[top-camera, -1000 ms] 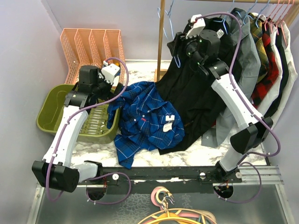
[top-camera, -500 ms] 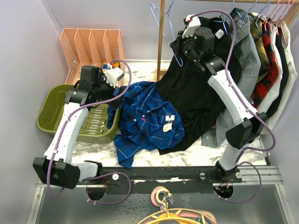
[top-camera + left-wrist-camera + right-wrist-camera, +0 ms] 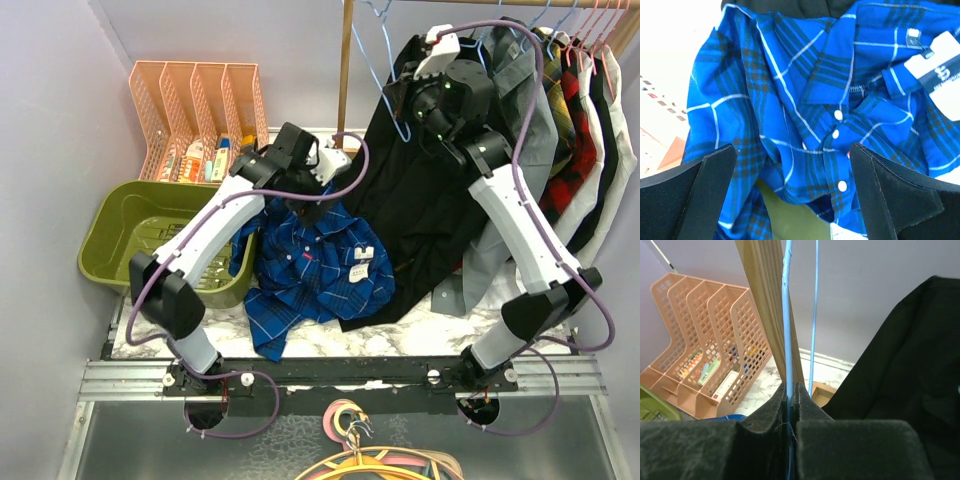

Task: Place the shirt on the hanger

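Observation:
The royal-blue plaid shirt (image 3: 310,260) lies crumpled on the marble table, its collar and white buttons filling the left wrist view (image 3: 805,85). My left gripper (image 3: 315,203) hovers just above its upper part, open wide, with the cloth showing between the two black fingers (image 3: 792,190). The light-blue wire hanger (image 3: 372,60) is up beside the wooden post. My right gripper (image 3: 398,100) is shut on one of its wires, which runs straight up from between the pads (image 3: 791,390). A second wire of the hanger (image 3: 813,315) shows just to the right.
A wooden post (image 3: 345,70) stands right behind the hanger. A black shirt (image 3: 410,210) drapes beside the blue one. Several garments hang on the rail (image 3: 570,110) at right. A peach file rack (image 3: 200,110) and an olive bin (image 3: 130,225) sit left. Loose hangers (image 3: 370,460) lie at the front.
My left arm has swung from over the olive bin rightward to above the blue shirt. My right gripper has shut on the blue hanger and shifted it slightly right.

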Robot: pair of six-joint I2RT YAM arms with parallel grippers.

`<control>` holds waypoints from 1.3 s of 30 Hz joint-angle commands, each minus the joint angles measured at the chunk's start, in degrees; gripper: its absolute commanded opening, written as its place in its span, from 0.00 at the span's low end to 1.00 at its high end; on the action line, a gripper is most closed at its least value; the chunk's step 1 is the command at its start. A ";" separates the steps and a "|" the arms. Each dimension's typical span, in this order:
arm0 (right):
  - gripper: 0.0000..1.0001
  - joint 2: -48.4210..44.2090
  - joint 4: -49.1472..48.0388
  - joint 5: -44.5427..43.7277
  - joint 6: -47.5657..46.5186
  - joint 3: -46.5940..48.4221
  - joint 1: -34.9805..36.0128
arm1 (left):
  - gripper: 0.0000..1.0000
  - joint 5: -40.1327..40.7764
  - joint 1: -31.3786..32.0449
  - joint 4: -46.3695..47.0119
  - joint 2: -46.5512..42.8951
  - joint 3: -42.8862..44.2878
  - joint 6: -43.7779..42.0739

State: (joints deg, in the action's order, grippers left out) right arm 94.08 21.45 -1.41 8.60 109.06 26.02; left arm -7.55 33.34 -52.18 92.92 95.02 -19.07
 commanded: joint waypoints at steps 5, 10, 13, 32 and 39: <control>0.01 -7.03 -0.55 -4.71 -2.10 -4.51 -0.10 | 0.86 3.91 4.97 -1.64 9.99 8.92 3.58; 0.01 -18.49 -2.10 -5.59 -1.03 -20.29 -0.10 | 0.86 10.23 9.66 1.32 12.03 5.46 1.76; 0.01 -26.87 -2.51 -5.14 -0.30 -28.57 -0.09 | 0.87 11.53 10.53 2.29 13.36 5.26 1.31; 0.01 -62.82 29.70 1.21 20.28 -46.11 -0.13 | 0.54 16.88 11.59 2.79 22.17 7.08 0.86; 0.01 -63.93 44.70 5.62 30.06 -45.21 -0.09 | 0.00 18.53 11.65 1.73 21.33 9.45 0.87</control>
State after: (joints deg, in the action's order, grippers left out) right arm 29.87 54.74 -1.06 30.89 62.85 26.02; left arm 8.91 44.75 -49.80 115.55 101.86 -18.35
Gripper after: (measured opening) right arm 0.029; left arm 0.021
